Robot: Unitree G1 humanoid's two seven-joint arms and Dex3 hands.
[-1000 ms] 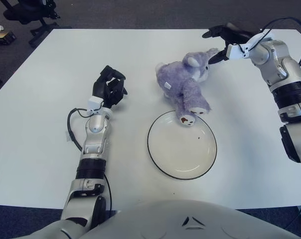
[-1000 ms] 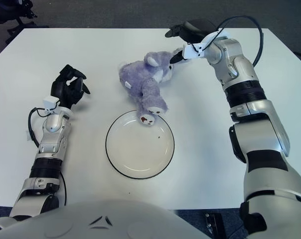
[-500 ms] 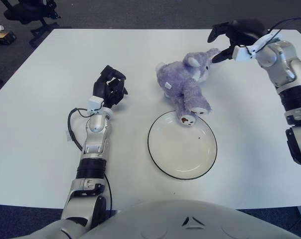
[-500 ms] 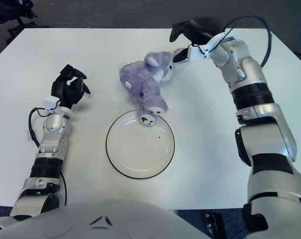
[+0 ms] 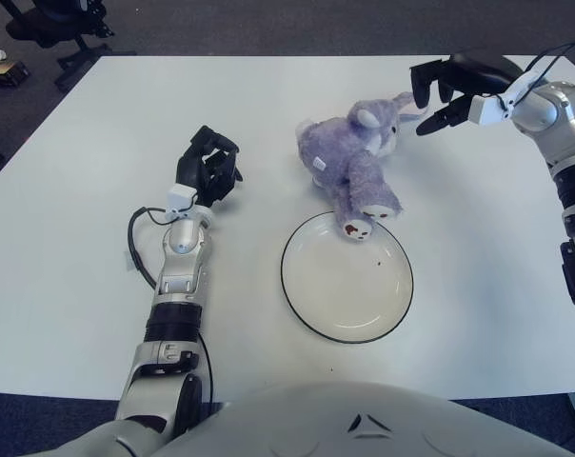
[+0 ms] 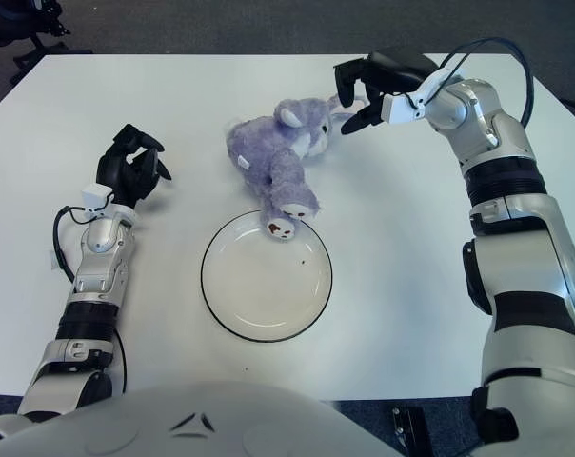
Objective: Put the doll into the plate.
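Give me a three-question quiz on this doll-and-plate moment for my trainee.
1. True or false: the doll lies wholly inside the plate.
2. Which hand is nearest the doll's head: A) left hand, B) right hand?
3. Fill in: only the doll's ____ overlaps the plate rim.

Key: 1 false, most of it lies on the table. 2 B, mostly closed, holding nothing. 3 foot.

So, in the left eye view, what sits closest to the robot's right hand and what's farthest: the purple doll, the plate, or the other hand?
From the right hand, at the table's far right:
1. Doll, just to its left, not held.
2. Plate, nearer the robot, under the doll's foot.
3. Left hand, across the table on the left.
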